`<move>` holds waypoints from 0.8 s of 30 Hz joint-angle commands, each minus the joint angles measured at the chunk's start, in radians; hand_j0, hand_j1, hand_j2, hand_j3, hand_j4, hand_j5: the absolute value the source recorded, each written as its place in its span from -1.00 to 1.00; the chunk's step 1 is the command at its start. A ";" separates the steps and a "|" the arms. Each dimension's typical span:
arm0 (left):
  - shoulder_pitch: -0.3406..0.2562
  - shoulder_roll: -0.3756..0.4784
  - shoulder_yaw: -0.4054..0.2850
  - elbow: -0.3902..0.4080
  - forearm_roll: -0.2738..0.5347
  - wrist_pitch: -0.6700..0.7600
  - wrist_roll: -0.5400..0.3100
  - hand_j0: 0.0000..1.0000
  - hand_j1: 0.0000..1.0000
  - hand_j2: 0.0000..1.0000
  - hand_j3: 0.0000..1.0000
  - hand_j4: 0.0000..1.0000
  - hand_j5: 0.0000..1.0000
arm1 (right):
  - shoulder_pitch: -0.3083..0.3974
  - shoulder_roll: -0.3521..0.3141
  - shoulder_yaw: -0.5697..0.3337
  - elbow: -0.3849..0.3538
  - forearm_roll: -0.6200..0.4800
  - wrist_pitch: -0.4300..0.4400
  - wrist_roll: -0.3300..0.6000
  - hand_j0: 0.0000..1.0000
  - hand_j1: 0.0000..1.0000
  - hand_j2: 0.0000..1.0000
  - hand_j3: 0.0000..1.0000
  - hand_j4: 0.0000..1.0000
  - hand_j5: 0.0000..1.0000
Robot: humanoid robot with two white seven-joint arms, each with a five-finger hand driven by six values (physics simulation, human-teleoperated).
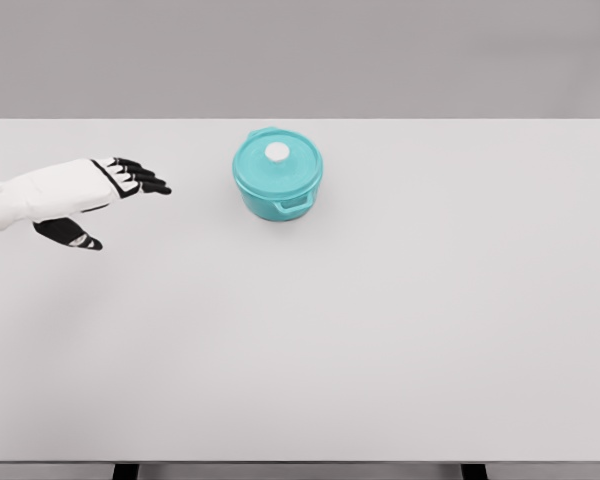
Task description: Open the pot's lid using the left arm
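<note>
In the head view, a teal pot (pixel 277 180) is seen standing upright on the white desk (pixel 380 330), toward the far edge and a little left of the middle. Its lid (pixel 276 161) is seated flat on the rim, with a small white knob (pixel 277 152) at the centre, so the opening is judged not yet begun. A side handle (pixel 295 205) is turned toward the near side.

The left hand (pixel 105 195) is held out from the left edge of the picture, above the desk and well apart from the pot, at about the same depth. Its dark fingers (pixel 140 178) are stretched toward the pot and spread, with the thumb (pixel 75 236) dropped below them; nothing is grasped. This released posture is judged to be a preparation for closing around the knob, since the knob offers the only raised grip on the lid.

The stretch of desk between hand and pot is bare, so a straight reach to the right appears possible. The right arm is not shown.
</note>
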 commanded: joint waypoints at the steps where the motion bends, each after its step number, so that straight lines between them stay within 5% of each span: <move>1: 0.000 -0.003 -0.006 -0.001 0.006 0.002 -0.007 1.00 1.00 1.00 1.00 1.00 1.00 | 0.000 0.000 0.002 0.000 -0.011 0.001 0.035 1.00 1.00 1.00 1.00 1.00 1.00; 10: -0.058 -0.067 -0.015 0.012 0.007 0.002 -0.057 1.00 1.00 1.00 1.00 1.00 1.00 | -0.012 0.000 0.000 0.012 -0.014 0.009 0.032 1.00 1.00 1.00 1.00 1.00 1.00; 13: -0.253 -0.060 -0.196 0.077 0.061 0.002 -0.057 1.00 1.00 1.00 1.00 1.00 1.00 | -0.012 0.000 0.000 0.012 -0.014 0.009 0.032 1.00 1.00 1.00 1.00 1.00 1.00; 15: -0.417 -0.067 -0.414 0.138 0.061 0.002 -0.057 1.00 1.00 1.00 1.00 1.00 1.00 | -0.012 0.000 0.000 0.012 -0.014 0.009 0.032 1.00 1.00 1.00 1.00 1.00 1.00; 16: -0.497 -0.155 -0.496 0.177 0.064 0.002 -0.057 1.00 1.00 1.00 1.00 1.00 1.00 | -0.012 0.000 0.000 0.012 -0.014 0.009 0.032 1.00 1.00 1.00 1.00 1.00 1.00; 20: -0.603 -0.296 -0.532 0.265 0.046 0.002 -0.057 1.00 1.00 1.00 1.00 1.00 1.00 | -0.012 0.000 0.000 0.012 -0.014 0.009 0.032 1.00 1.00 1.00 1.00 1.00 1.00; 24: -0.698 -0.426 -0.558 0.569 0.038 0.002 -0.057 1.00 1.00 1.00 1.00 1.00 1.00 | -0.012 0.000 0.000 0.012 -0.014 0.009 0.032 1.00 1.00 1.00 1.00 1.00 1.00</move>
